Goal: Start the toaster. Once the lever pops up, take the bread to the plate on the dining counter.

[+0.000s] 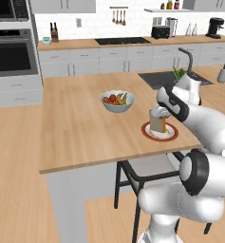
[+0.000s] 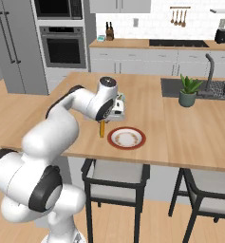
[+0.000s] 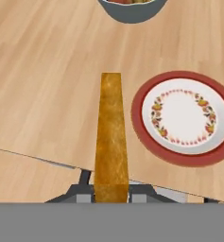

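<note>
My gripper [image 1: 157, 115] is shut on the bread [image 1: 157, 123], a tan slice with an orange-brown crust that hangs edge-down above the dining counter [image 1: 85, 128]. In the hand view the bread [image 3: 111, 137] runs up from my gripper [image 3: 111, 193] and sits just left of the plate [image 3: 138, 118], near the counter's front edge. From the right base view the bread [image 2: 102, 128] hangs below my gripper [image 2: 104, 121], left of the red-rimmed plate [image 2: 126, 146], which has nothing on it. The plate [image 1: 145, 129] lies near the counter's front right. The black toaster [image 1: 160, 32] stands on the far counter.
A white bowl of fruit [image 1: 117, 101] sits on the counter beyond the plate. A potted plant [image 2: 188, 91], sink [image 2: 173, 88] and faucet [image 2: 210, 71] are to the right. Dark-legged stools [image 2: 115, 182] stand under the counter's front edge.
</note>
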Available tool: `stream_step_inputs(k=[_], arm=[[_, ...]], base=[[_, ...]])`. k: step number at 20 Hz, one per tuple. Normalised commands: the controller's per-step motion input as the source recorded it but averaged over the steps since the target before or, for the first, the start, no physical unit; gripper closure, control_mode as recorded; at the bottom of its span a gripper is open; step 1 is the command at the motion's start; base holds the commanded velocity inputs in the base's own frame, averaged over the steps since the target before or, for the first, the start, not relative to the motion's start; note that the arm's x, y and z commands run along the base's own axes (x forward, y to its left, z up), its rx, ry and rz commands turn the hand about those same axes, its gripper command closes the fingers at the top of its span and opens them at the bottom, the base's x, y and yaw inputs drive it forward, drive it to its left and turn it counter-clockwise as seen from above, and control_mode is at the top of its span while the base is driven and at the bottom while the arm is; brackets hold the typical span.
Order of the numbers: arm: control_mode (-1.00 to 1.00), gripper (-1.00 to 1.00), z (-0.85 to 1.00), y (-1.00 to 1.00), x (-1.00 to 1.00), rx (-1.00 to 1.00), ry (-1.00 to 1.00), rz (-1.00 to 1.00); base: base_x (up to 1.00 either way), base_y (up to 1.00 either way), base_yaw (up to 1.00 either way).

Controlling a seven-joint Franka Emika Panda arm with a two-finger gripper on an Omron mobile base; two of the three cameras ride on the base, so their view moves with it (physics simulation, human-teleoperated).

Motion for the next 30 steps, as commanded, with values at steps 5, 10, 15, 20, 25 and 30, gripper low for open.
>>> stream_step_inputs(k=[5, 10, 15, 20, 25, 30], arm=[[-1.0, 1.0, -0.27, -0.28, 0.58, 0.17, 0.0, 0.0], [-1.0, 1.0, -0.31, -0.2, 0.42, 0.1, 0.0, 0.0], [-1.0, 1.0, -0.31, -0.17, 0.1, 0.01, 0.01, 0.0], [-1.0, 1.0, -0.11, -0.12, 0.17, 0.0, 0.0, 0.0], [-1.0, 1.0, -0.19, 0.0, 0.41, 0.0, 0.0, 0.0], [-1.0, 1.0, -0.29, -0.01, 0.31, 0.0, 0.0, 0.0]], base=[[0.0, 0.0, 0.0], [0.0, 0.0, 0.0], [0.0, 0.0, 0.0], [0.0, 0.0, 0.0], [0.0, 0.0, 0.0], [0.0, 0.0, 0.0]])
